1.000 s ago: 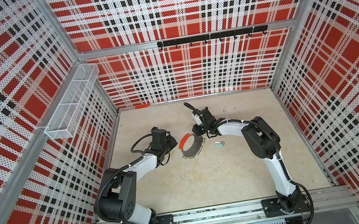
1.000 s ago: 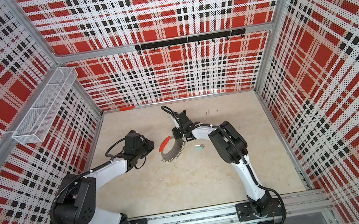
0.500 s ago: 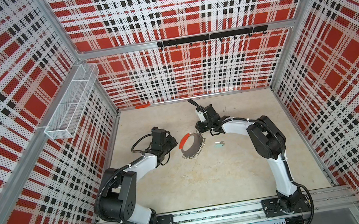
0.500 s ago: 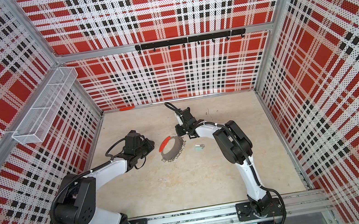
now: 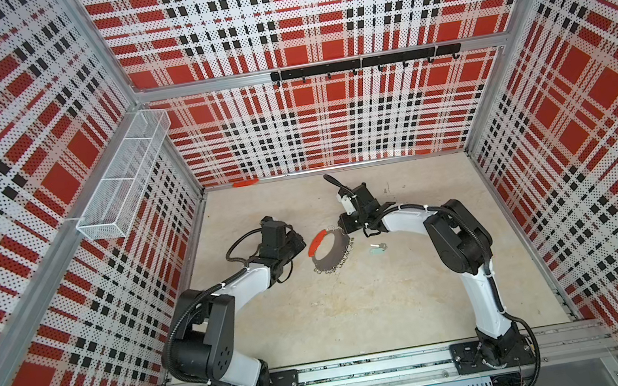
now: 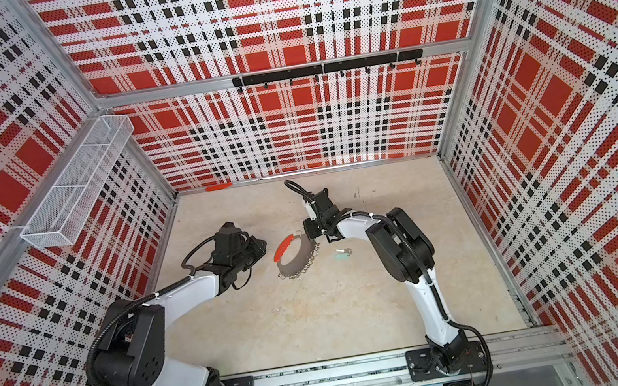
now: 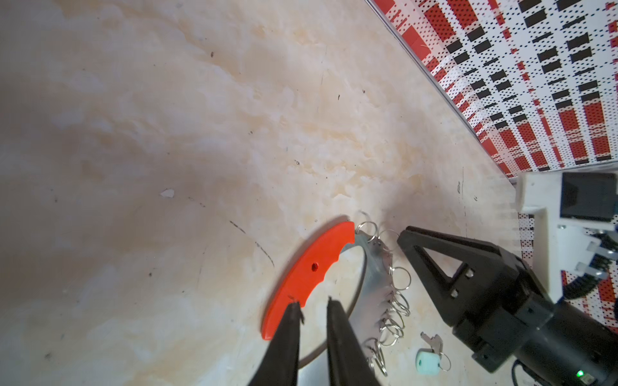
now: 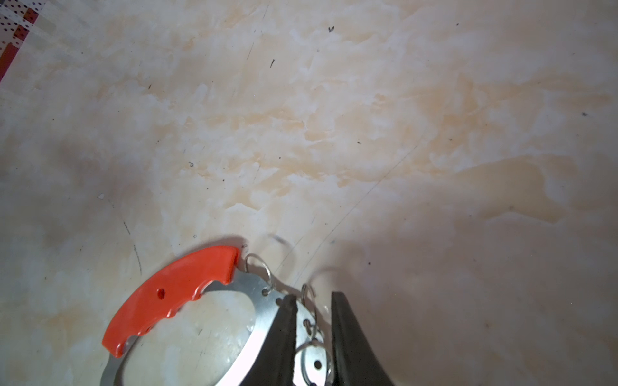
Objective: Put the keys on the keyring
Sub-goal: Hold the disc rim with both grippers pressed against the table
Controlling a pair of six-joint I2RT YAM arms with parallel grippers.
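right gripper (image 8: 313, 295): fingers a narrow gap apart, straddling the rim of the keyring (image 8: 255, 285). A strip of the silver band and one wire clip (image 8: 307, 294) lie in the gap. Cannot tell whether the pads press on the metal.
right gripper, place: in both top views, at the keyring's back-right rim.
left gripper (image 7: 312, 302): fingers close together with a slit between them. The pale tabletop (image 7: 167, 133) shows through the slit, and nothing is seen clamped.
left fingers: one finger (image 7: 291, 320) overlaps the inner edge of the orange-red arc (image 7: 311, 267) near its end; the other lies over the ring's opening. Cannot tell whether either touches the arc.
keyring: on the tabletop between the two grippers. The orange-red arc is toward the left gripper. Small silver clips are strung along the rest of the rim, on the right-arm side and the near side.
keys (image 5: 378, 249): on the tabletop just beside the keyring on the right-arm side, apart from it and on no clip. A silver key is joined to a mint-green tag (image 7: 428, 362). In neither gripper.
orange-red strip (image 5: 245, 183): at the foot of the back wall, well apart from the keyring.
surroundings: perforated plaid walls in red, white and black. A white wire basket (image 5: 123, 180) hangs on the left wall and a black hook rail (image 5: 364, 63) on the back wall.
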